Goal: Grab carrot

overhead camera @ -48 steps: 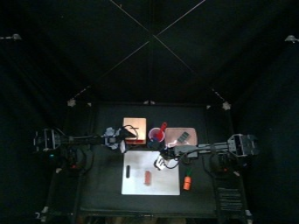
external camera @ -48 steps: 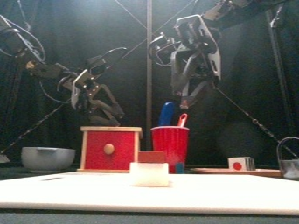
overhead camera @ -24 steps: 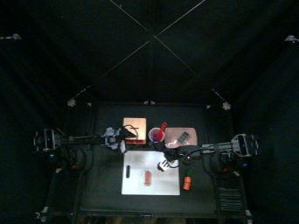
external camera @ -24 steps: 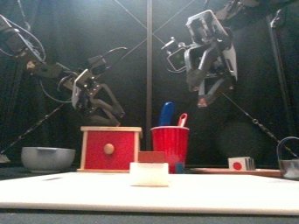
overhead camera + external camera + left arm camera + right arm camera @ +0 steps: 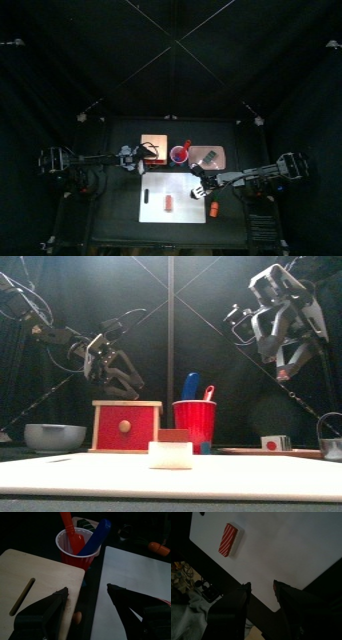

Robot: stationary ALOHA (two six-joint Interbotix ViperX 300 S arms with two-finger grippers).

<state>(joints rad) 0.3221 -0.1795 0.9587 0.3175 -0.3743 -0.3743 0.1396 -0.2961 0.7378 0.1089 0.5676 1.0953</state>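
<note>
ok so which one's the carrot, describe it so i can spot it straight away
From above, find the white mat on the front half of the black table. Just beside the mat's right edge, near its front corner, lies the carrot, a small stubby piece. It is bright orange and off the mat, while the darker red-brown piece lies on the mat.

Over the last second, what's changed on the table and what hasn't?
The right gripper swung away from in front of the red cup toward the table's right side, jaws open and holding nothing. The left arm kept still. The carrot, the white mat and the red box lie as before.
</note>
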